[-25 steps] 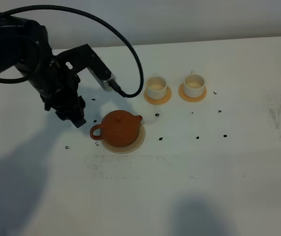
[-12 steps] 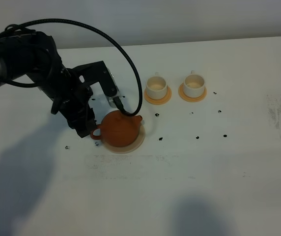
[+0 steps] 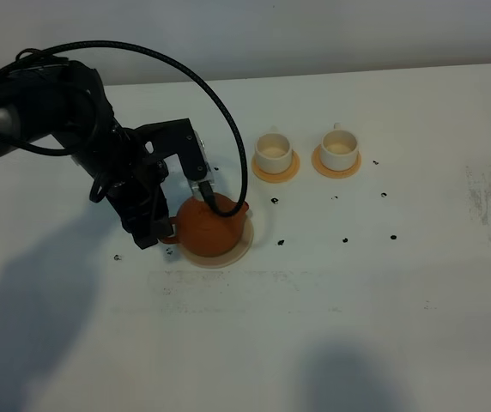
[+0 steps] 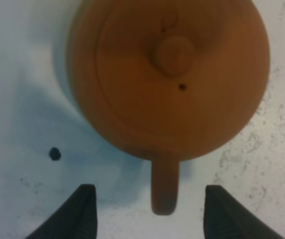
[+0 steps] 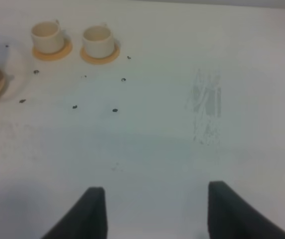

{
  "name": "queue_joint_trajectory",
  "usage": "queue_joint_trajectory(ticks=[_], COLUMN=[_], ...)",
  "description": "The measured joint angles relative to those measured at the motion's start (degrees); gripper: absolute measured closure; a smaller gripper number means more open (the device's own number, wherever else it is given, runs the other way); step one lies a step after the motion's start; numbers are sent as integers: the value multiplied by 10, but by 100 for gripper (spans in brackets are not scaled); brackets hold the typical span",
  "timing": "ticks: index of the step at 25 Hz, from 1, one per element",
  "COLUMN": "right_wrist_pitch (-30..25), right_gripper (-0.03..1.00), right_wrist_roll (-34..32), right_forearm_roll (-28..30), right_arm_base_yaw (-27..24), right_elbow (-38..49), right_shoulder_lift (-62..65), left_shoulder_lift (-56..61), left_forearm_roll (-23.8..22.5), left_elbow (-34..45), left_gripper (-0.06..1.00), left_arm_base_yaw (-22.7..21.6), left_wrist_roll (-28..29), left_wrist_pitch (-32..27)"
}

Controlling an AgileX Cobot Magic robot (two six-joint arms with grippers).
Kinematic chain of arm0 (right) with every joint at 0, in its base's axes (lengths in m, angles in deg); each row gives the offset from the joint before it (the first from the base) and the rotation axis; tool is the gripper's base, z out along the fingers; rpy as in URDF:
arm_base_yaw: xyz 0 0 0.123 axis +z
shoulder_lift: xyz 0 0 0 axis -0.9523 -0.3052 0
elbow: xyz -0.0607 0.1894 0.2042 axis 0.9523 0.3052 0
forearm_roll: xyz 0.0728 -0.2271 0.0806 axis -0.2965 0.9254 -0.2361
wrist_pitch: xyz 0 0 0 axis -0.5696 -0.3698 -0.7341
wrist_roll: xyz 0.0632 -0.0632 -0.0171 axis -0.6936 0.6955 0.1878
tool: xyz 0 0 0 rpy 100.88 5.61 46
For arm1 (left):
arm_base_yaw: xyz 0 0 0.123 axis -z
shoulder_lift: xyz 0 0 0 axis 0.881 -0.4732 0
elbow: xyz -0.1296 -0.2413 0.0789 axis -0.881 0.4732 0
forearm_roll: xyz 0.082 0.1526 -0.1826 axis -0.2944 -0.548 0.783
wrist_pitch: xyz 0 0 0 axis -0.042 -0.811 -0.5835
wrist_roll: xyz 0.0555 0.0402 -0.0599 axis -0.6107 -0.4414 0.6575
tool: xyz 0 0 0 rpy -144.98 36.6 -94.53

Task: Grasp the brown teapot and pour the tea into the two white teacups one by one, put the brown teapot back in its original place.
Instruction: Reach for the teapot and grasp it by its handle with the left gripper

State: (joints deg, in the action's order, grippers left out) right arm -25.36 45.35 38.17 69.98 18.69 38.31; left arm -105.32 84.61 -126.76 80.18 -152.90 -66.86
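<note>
High view: white tabletop (image 3: 357,300) w/ a squat, round reddish-brown clay teapot (image 3: 214,225) sitting upright on a flat round pale beige disc (image 3: 245,245), left of centre. Behind it & to the right, well apart from the pot, are two small white cylindrical cups: left teacup (image 3: 273,151) & right teacup (image 3: 339,148), each on its own small orange-tan coaster (image 3: 264,175). Small black specks dot the table.

Black left gripper (image 4: 150,206), on an arm trailing a thick black cable (image 3: 220,94), is low at the pot's handle side. Wrist view: jaws spread wide, one finger either side of the loop handle (image 4: 164,184), clear gap on both sides, nothing held. Handle is seen edge-on, pointing straight btwn the fingers. Knobbed lid (image 4: 175,55) w/ a tiny vent hole sits centred on the pot.

Right gripper (image 5: 150,211) hangs over bare table, well apart from everything, jaws wide, empty.

Handling, as a judgement: fired clay, so rigid, hard & breakable. Prob. the heaviest thing here, more so if full. Smooth surface could slip in the pads. Best hold is across the flat sides of the loop handle, deep enough that the pot can't swing when tilted. Lid looks loose-fit & may slide in a steep pour. Cups look light, easy to knock.
</note>
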Motion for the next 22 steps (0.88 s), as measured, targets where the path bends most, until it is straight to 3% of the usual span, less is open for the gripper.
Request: queue_joint_trajectory(ticks=[22], right_wrist_pitch=[0], right_gripper=[50], right_wrist_roll=[0], right_forearm_roll=[0], right_arm_base_yaw=[0], right_elbow=[0], right_shoulder_lift=[0], left_shoulder_lift=[-9], left_forearm_roll=[-26], left_elbow=[0], left_gripper=[47], left_arm_base_yaw=[13], left_wrist_roll=[-22], left_wrist_pitch=[20])
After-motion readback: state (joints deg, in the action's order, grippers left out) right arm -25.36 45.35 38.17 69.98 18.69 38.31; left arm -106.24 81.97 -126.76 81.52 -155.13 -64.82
